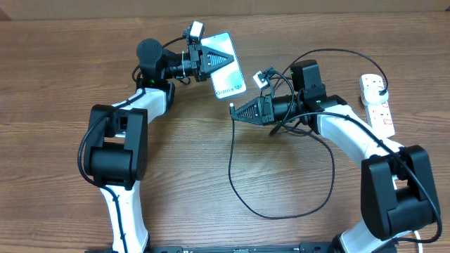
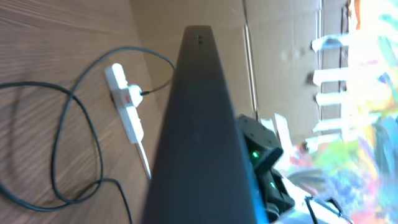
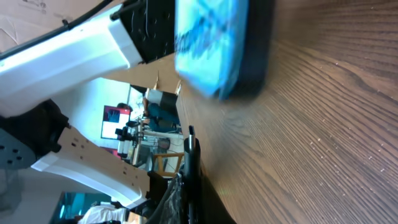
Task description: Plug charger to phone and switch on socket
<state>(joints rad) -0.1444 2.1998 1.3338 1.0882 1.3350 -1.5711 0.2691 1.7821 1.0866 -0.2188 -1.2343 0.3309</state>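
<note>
My left gripper [image 1: 211,59] is shut on the phone [image 1: 229,79] and holds it off the table at the back, blue screen up. The phone's dark edge fills the left wrist view [image 2: 199,130]. My right gripper [image 1: 238,112] is shut on the connector end of the charger [image 1: 230,161]; its tip sits just below the phone's near end. In the right wrist view the connector [image 3: 191,140] points toward the blurred blue phone [image 3: 211,43], with a gap between them. The cable loops over the table to its white plug [image 1: 380,91] in the socket [image 1: 380,112].
The white power strip lies at the far right and also shows in the left wrist view [image 2: 124,102]. The black cable lies in a wide loop [image 1: 281,213] in front of the right arm. Cardboard lines the table's back edge.
</note>
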